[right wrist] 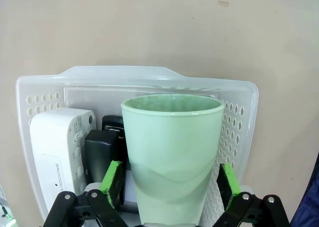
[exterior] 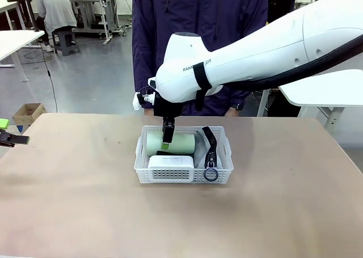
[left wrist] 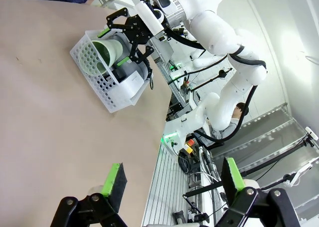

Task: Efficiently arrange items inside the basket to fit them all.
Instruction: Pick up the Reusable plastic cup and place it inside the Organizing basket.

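- Right now one white plastic basket (exterior: 183, 173) sits mid-desk, its sides punched with rows of round holes and a cut-out handle at each short end.
- Four items are inside it, one of each kind.
- One pale green plastic cup (right wrist: 172, 152), smooth and tapered, lies on its side along the basket's far-left part in the front view; its rim shows a faintly mottled inside.
- One white rectangular box (exterior: 170, 163), hard with rounded corners, sits against the near wall, in front of the cup.
- One black stapler (right wrist: 102, 154), matte and blocky, is wedged between the box and the cup, as the right wrist view shows.
- One grey soft case (exterior: 199, 153) fills the right end; its black strap (exterior: 210, 144) runs toward the near wall and ends in one metal ring (exterior: 211, 173) hanging over the rim.
- Two white arms are in the room. The right claw (right wrist: 170, 179) is down in the basket with its green pads spread on either side of the cup; I cannot tell whether they press on it or stand just clear.
- Meanwhile the left claw (left wrist: 174, 179) hangs well off to the desk's left side, released, its two pads wide apart with nothing between them.
- One person in a dark purple jacket (exterior: 198, 20) stands at the far edge of the brown, matte desk (exterior: 74, 201).
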Controlling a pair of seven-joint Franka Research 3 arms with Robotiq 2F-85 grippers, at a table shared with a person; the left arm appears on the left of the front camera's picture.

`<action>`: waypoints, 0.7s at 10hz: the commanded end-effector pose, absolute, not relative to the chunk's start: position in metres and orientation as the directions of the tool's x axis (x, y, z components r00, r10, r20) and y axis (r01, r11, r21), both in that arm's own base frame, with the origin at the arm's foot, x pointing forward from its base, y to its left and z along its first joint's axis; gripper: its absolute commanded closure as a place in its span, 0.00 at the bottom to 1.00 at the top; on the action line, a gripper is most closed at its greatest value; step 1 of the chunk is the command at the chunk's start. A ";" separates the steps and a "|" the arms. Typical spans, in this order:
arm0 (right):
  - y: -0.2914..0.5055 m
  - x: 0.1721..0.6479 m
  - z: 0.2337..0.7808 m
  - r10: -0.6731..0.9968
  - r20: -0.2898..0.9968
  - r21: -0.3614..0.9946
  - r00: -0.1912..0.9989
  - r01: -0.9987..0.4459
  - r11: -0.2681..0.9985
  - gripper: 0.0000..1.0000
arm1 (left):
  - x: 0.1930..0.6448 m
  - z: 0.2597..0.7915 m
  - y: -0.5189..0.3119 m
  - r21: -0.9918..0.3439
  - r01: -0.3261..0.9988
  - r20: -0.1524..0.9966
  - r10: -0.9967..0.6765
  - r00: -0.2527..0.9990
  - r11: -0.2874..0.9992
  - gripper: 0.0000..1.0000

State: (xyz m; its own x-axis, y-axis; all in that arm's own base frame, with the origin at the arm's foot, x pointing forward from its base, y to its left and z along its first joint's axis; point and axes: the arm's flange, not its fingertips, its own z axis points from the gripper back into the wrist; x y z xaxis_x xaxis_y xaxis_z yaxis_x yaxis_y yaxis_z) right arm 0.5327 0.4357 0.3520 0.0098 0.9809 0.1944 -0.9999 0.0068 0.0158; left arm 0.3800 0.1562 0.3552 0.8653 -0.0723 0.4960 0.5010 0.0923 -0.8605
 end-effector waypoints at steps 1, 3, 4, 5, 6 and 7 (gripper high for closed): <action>0.439 0.534 0.356 0.984 0.181 0.004 -0.001 -1.000 -0.002 0.00 | 0.378 0.357 0.154 -0.863 0.496 0.491 -0.074 0.868 0.098 0.00; 0.435 0.530 0.361 0.980 0.197 -0.002 -0.012 -1.000 -0.012 0.00 | 0.378 0.357 0.154 -0.863 0.496 0.491 -0.074 0.868 0.098 0.00; 0.425 0.528 0.369 0.972 0.234 0.013 -0.031 -0.999 -0.035 0.00 | 0.378 0.357 0.154 -0.863 0.496 0.491 -0.074 0.868 0.098 0.00; 0.410 0.521 0.383 0.960 0.278 0.008 -0.032 -0.999 -0.036 0.00 | 0.378 0.357 0.154 -0.863 0.496 0.491 -0.074 0.868 0.098 0.00; 0.388 0.508 0.403 0.946 0.323 -0.019 -0.029 -1.000 -0.024 0.00 | 0.378 0.357 0.154 -0.863 0.496 0.491 -0.074 0.868 0.098 0.00; 0.355 0.490 0.430 0.916 0.400 -0.002 -0.035 -0.999 -0.037 0.00 | 0.378 0.357 0.154 -0.863 0.496 0.491 -0.074 0.868 0.098 0.00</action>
